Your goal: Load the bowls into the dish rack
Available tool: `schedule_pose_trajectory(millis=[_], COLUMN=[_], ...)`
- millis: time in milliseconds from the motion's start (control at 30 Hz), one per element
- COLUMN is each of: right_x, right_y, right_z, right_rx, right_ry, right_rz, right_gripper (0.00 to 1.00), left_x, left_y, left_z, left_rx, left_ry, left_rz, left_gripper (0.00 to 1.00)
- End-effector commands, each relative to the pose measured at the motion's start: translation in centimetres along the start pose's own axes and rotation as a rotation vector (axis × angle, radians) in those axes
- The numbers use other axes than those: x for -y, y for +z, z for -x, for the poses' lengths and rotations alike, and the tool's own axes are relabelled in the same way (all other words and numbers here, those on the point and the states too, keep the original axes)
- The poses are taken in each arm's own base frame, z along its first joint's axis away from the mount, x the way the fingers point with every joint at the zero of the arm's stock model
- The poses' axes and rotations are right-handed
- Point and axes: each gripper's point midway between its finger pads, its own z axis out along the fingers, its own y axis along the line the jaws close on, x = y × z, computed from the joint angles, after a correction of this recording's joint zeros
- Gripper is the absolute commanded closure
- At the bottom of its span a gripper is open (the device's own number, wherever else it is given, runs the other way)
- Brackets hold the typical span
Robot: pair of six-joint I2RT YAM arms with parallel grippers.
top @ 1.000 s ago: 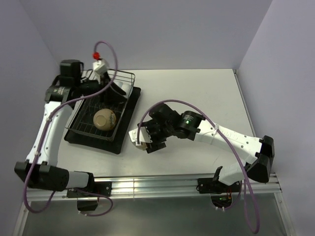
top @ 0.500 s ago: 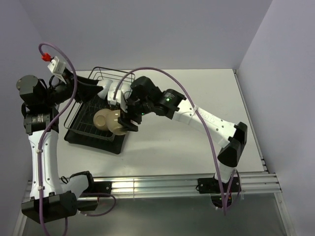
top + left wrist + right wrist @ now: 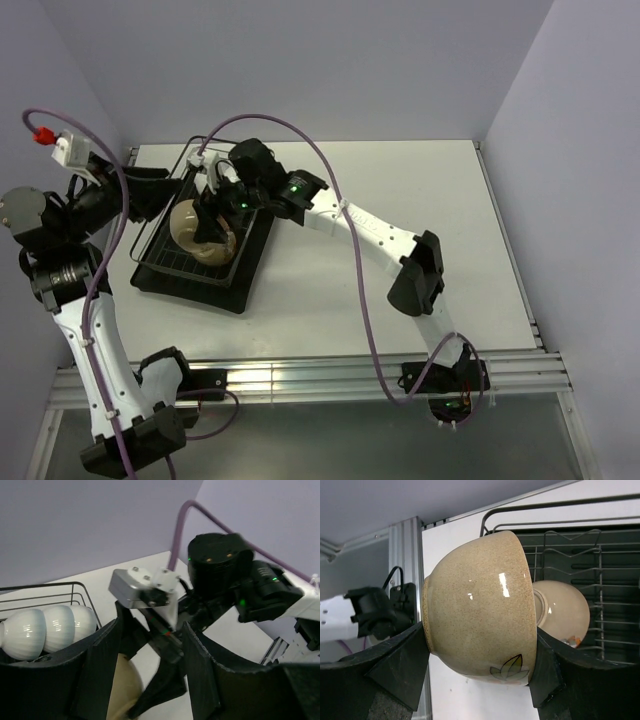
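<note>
The speckled tan glazed bowl with a leaf mark (image 3: 480, 620) is clamped on its side between the right jaws, hanging over the dark wire dish rack (image 3: 615, 555) on its flat black tray (image 3: 245, 285). Just beyond those jaws a second tan bowl (image 3: 562, 612) sits in the rack. Glossy white ribbed bowls (image 3: 47, 630) show beside the left jaws, which stand apart and empty. Best to lower gently, seat the bowl between wires without knocking its neighbour, and release only once the wires carry it.

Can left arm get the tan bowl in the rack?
Probably not: the right gripper, shut on a second tan bowl, hangs close over the racked tan bowl, squarely in front of the open left gripper.
</note>
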Motion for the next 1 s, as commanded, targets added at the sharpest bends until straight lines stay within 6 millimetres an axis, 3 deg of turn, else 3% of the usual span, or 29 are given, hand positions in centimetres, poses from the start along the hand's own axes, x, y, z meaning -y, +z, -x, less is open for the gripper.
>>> schedule_pose_trajectory(millis=[0,233,400,633,967], right_x=[-1.1,0.0,-0.4,-0.8,0.6], right_y=[-0.7,2.5,4.9,8.6,11.8], right_z=[6.7,7.6,7.9,6.2,4.2], right_rx=[0.205,0.281,0.325,0.328,0.34], right_ry=[-0.013,0.012,0.023,0.013,0.015], right_rz=[0.038,0.037,0.047,0.036,-0.021], right_gripper=[1.0,1.0,1.0,1.0,1.0], left_x=[0.7,-0.8,-1.1,-1.2,-2.0], left_y=[-0.9,-1.2,-1.6,-1.9,-2.4], left_z=[1.0,0.5,0.7,0.8,0.6], left_rx=[0.048,0.047,0.058,0.065,0.044], left_ry=[-0.051,-0.14,-0.142,-0.148,-0.15], left_rz=[0.013,0.039,0.054,0.062,0.083], left_gripper=[0.42,0.4,0.4,0.4,0.39])
